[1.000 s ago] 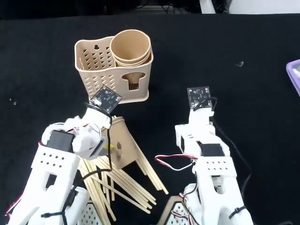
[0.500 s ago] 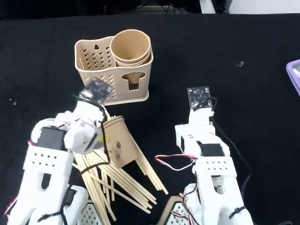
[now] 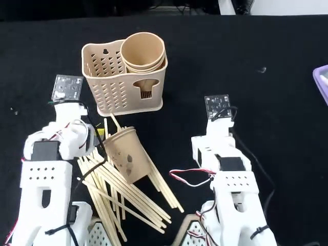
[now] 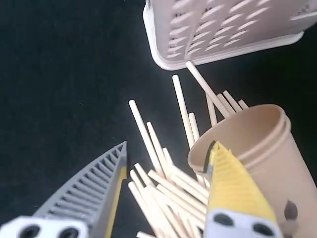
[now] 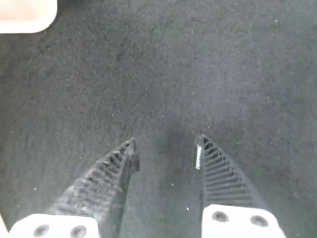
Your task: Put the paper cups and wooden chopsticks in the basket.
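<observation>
A beige slotted basket [image 3: 110, 77] stands at the back of the table, with stacked paper cups [image 3: 143, 51] in its right compartment. Another paper cup [image 3: 125, 154] lies on its side on a heap of wooden chopsticks [image 3: 128, 197], mouth toward the basket. My left gripper [image 4: 168, 145] hangs open over the chopstick [image 4: 148, 136] ends, left of that cup [image 4: 257, 148], its yellow finger at the cup's rim. The basket [image 4: 223, 25] is just beyond. My right gripper [image 5: 165, 143] is open above bare black cloth, holding nothing.
A black cloth covers the table. A purple object [image 3: 322, 82] pokes in at the right edge. The right arm [image 3: 225, 164] stands right of the chopstick heap. A corner of the basket [image 5: 25, 15] is near the right gripper.
The left arm's wrist swung left, off the lying cup, which now shows fully. The cup and chopsticks barely shifted. The right arm kept still.
</observation>
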